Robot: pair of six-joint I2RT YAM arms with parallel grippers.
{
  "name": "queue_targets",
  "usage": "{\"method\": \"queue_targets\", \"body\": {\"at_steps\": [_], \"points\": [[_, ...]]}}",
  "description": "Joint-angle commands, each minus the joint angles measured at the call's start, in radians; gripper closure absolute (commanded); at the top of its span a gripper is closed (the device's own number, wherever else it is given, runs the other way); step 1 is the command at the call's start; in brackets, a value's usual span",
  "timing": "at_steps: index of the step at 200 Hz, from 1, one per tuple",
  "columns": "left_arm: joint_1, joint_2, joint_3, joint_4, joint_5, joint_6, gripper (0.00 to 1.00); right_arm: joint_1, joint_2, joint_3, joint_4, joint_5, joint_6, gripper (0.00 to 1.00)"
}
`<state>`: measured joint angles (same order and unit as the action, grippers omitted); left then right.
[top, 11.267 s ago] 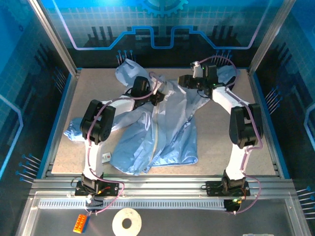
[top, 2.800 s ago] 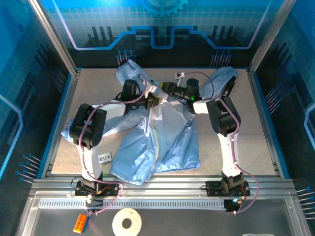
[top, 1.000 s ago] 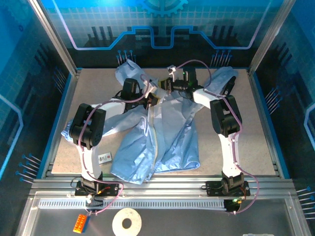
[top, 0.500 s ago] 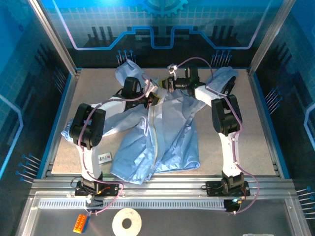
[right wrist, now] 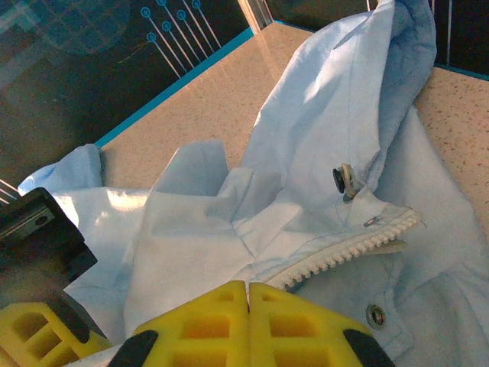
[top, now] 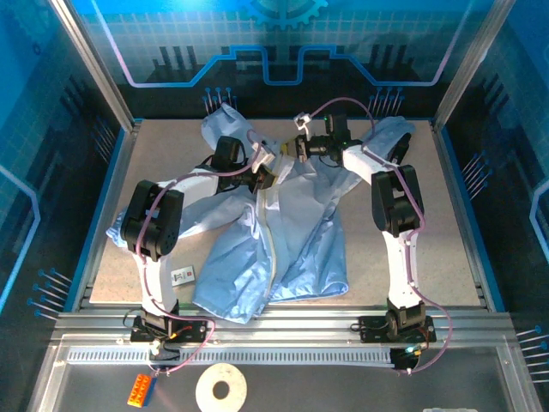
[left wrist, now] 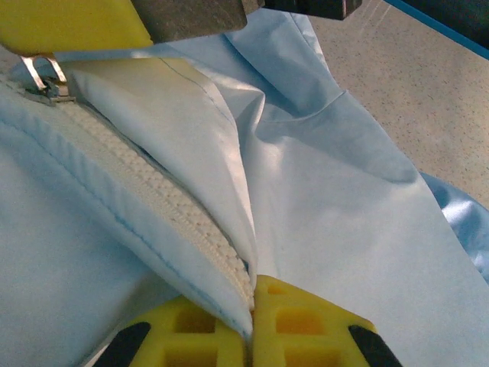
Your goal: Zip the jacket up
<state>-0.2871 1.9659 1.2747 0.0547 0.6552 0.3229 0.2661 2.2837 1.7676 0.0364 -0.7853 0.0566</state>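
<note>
The light-blue jacket (top: 300,223) lies spread on the table, its pale zipper strip (top: 270,232) running down the front. My left gripper (top: 262,178) sits at the upper chest. In the left wrist view this gripper (left wrist: 252,321) is shut on the edge of the white zipper strip (left wrist: 145,191). The metal zipper pull (left wrist: 44,82) runs up under a yellow finger (left wrist: 69,23) of the right gripper. My right gripper (top: 298,146) is by the collar. In the right wrist view it (right wrist: 248,294) is shut, with open zip teeth (right wrist: 351,248) leading away from it.
A small white tag (top: 182,275) lies on the table left of the hem. An orange brick (top: 140,390) and a white tape roll (top: 221,388) sit in the front tray. Bare table (top: 412,232) lies right of the jacket. Metal posts and blue walls ring the table.
My right gripper has shifted a little to the left near the collar. The left gripper has kept its place and its hold.
</note>
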Motion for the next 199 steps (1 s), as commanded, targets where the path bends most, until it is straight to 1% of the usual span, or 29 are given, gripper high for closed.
{"method": "queue_targets", "body": {"at_steps": [1, 36, 80, 85, 98, 108, 118, 126, 130, 137, 139, 159, 164, 176, 189, 199], "points": [[-0.012, -0.013, 0.005, -0.093, 0.069, 0.049, 1.0, -0.042, -0.027, 0.032, -0.011, 0.126, -0.062, 1.0], [-0.027, -0.021, 0.004, -0.12, 0.067, 0.074, 1.0, -0.044, -0.015, 0.049, 0.021, 0.201, -0.101, 1.0], [-0.031, -0.032, 0.012, -0.147, 0.072, 0.095, 1.0, -0.042, 0.037, 0.165, -0.004, 0.272, -0.16, 1.0], [-0.032, -0.033, 0.013, -0.148, 0.072, 0.096, 1.0, -0.043, 0.066, 0.175, -0.005, 0.278, -0.159, 1.0], [-0.032, -0.031, 0.017, -0.148, 0.07, 0.096, 1.0, -0.044, 0.07, 0.186, 0.003, 0.272, -0.138, 1.0], [-0.032, -0.027, 0.02, -0.147, 0.067, 0.094, 1.0, -0.053, 0.067, 0.177, 0.029, 0.232, -0.092, 1.0], [-0.032, -0.022, 0.024, -0.144, 0.058, 0.089, 1.0, -0.06, 0.058, 0.147, 0.066, 0.184, -0.033, 1.0], [-0.031, -0.017, 0.028, -0.142, 0.049, 0.079, 1.0, -0.061, 0.048, 0.098, 0.1, 0.176, 0.002, 0.99], [-0.032, -0.014, 0.031, -0.145, 0.043, 0.072, 0.95, -0.059, 0.016, 0.067, 0.116, 0.18, 0.009, 0.96], [-0.031, -0.008, 0.043, -0.15, 0.023, 0.056, 0.8, -0.054, -0.012, 0.013, 0.14, 0.192, 0.011, 0.94], [-0.032, -0.007, 0.043, -0.15, 0.014, 0.049, 0.78, -0.053, -0.019, -0.002, 0.145, 0.197, 0.011, 0.94], [-0.032, -0.01, 0.058, -0.155, -0.05, -0.002, 0.66, -0.045, -0.08, -0.131, 0.181, 0.236, 0.026, 0.88], [-0.032, -0.014, 0.059, -0.154, -0.068, -0.019, 0.64, -0.045, -0.092, -0.157, 0.191, 0.243, 0.039, 0.87], [-0.031, -0.024, 0.073, -0.162, -0.112, -0.056, 0.63, -0.045, -0.115, -0.213, 0.217, 0.246, 0.066, 0.84], [-0.032, -0.031, 0.093, -0.169, -0.18, -0.126, 0.6, -0.044, -0.133, -0.258, 0.228, 0.247, 0.094, 0.8], [-0.034, -0.034, 0.111, -0.177, -0.22, -0.179, 0.59, -0.041, -0.143, -0.284, 0.229, 0.246, 0.115, 0.78]]}}
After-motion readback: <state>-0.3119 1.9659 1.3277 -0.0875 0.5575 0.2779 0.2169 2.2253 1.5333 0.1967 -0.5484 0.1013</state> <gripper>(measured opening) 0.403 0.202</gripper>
